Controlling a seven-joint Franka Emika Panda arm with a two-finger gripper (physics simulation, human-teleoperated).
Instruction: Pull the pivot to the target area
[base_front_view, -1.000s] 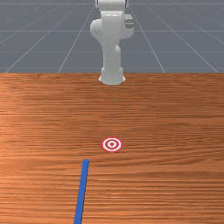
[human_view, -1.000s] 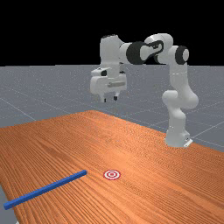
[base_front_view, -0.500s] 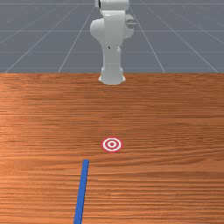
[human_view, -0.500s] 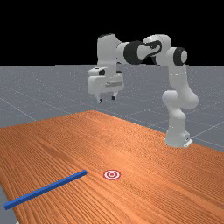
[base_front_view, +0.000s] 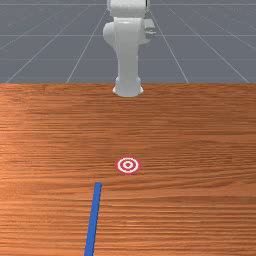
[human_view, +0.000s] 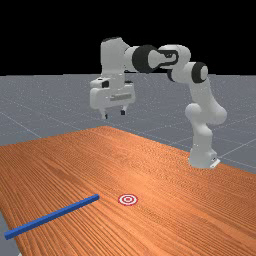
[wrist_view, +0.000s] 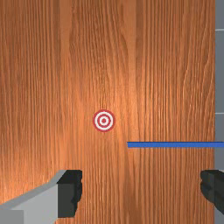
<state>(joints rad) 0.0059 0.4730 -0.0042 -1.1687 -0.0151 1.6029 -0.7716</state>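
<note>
High above the table, my gripper (human_view: 114, 115) hangs with its fingers spread in the far view. In the wrist view the gripper (wrist_view: 141, 190) is open, nothing between its fingers. A long blue bar (human_view: 52, 216) lies on the table; in the front view the bar (base_front_view: 93, 217) runs toward the bottom edge, left of the target. The round red-and-white target (base_front_view: 128, 165) is just beyond the bar's inner end, the two apart. In the wrist view the target (wrist_view: 104, 120) and the blue bar (wrist_view: 175, 145) both lie below the hand.
The orange-brown table (human_view: 165, 185) spreads around the bar and target. Its edge (wrist_view: 213, 78) crosses under the bar in the wrist view. The arm's base (human_view: 202, 157) stands at the far view's right.
My hand has moved toward the far view's left, staying high above the table, and its fingers remain apart. The bar and target are where they were.
</note>
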